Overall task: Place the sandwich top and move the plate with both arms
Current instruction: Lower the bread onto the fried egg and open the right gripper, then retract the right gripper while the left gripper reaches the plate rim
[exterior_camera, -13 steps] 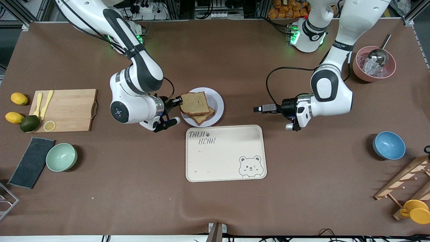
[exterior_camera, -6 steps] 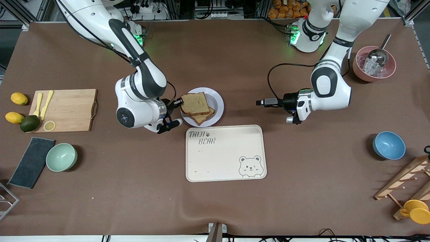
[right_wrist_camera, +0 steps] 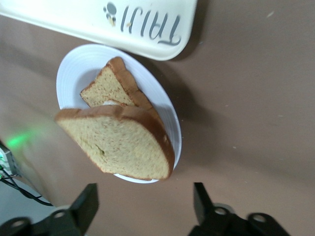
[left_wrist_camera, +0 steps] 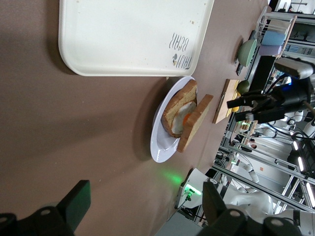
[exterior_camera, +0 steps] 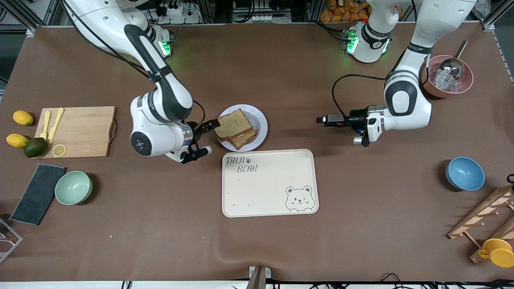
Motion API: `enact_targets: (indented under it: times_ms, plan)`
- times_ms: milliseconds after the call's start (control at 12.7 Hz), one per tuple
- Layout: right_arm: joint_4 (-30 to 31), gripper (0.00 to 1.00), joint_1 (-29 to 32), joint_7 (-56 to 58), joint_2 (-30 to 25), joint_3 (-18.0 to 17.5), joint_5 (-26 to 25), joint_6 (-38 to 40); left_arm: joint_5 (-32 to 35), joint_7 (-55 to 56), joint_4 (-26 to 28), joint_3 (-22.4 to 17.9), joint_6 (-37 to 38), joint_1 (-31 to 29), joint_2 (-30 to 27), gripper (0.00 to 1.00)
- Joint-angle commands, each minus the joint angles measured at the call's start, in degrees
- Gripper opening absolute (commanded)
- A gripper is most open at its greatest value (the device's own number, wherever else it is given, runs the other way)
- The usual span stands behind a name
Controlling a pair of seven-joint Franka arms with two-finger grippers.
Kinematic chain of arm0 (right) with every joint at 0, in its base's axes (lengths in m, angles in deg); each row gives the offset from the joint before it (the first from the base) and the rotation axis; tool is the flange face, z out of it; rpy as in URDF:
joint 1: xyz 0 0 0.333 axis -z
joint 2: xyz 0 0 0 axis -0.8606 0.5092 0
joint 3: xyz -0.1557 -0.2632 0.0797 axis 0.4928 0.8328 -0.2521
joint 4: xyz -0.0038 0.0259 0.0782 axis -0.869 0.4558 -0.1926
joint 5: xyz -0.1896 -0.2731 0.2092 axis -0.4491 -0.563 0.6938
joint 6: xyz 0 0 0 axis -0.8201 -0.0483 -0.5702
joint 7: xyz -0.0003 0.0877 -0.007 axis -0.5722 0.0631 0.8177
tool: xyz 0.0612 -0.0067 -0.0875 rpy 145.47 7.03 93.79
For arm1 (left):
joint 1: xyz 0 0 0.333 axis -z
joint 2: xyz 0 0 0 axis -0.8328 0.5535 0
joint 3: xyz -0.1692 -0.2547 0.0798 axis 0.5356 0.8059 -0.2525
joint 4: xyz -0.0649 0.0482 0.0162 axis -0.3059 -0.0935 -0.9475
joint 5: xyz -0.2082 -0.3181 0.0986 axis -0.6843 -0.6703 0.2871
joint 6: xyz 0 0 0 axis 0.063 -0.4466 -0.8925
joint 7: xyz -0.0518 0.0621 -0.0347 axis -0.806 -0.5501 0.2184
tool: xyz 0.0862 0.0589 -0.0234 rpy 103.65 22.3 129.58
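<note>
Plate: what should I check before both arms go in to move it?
1. Right hand open and off the bread: ok.
2. Top slice lying flat on the egg slice: not ok, it leans tilted, one edge raised.
3. Left hand open: ok.
4. Left hand at the plate rim: not ok, it is apart from the plate, toward the left arm's end of the table.
5. Plate flat on the table: ok.
</note>
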Motion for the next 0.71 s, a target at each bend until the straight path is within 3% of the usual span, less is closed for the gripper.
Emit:
enact_targets:
  times_ms: [0,236,471,628]
  plan:
    - [-1.39,1.0,3.95,0.52,-3.39,-0.15,-3.87,3.35,0.03,0.55,-1.09,0.41,0.45,1.54,0.35,1.0]
    - [-1.21,1.0,8.69,0.61,-9.79,-0.15,-13.44,6.68,-4.35,-4.42,-0.04,0.68,-0.08,2.6,3.07,1.0]
    - [-1.04,1.0,14.5,0.61,-19.02,-0.15,-19.69,11.78,-18.91,-15.24,2.16,1.12,-2.44,8.03,6.5,1.0]
    - [-1.21,1.0,16.53,0.61,-23.24,0.64,-23.65,16.17,-25.88,-16.4,1.9,1.12,-6.74,13.92,7.38,1.0]
